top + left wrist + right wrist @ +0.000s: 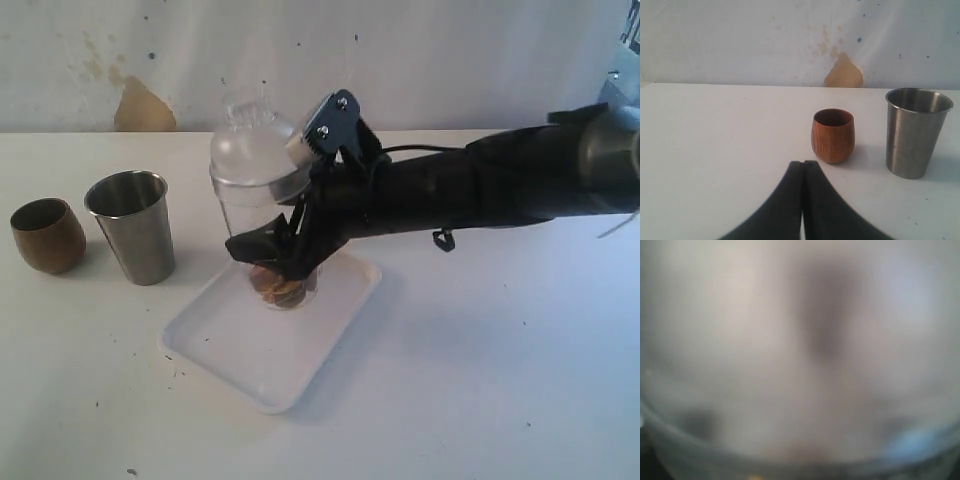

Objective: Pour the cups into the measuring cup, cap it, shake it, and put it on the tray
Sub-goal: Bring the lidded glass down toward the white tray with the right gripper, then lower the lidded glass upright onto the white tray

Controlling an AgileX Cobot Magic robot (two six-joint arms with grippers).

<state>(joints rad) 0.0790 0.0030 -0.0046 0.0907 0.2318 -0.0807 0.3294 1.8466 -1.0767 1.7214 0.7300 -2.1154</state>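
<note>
The clear measuring cup (245, 205) is held tilted above the white tray (250, 370), with brown bits at its bottom. The clear dome cap (255, 150) sits on its rim. My right gripper (275, 255) reaches in from the right, its black fingers wrapped around the cup's lower body. In the right wrist view the measuring cup (800, 360) is a blur that fills the picture. Left of the tray stand the steel tumbler (132, 225) and the wooden cup (47, 235), both upright. My left gripper (803, 164) is shut and empty, a little short of the wooden cup (833, 136) and the steel tumbler (915, 132).
The white table (500, 360) runs back to a stained white wall (140, 105). The right arm (480, 185) stretches low over the table's right half. The tray lies at an angle, one corner toward the front edge.
</note>
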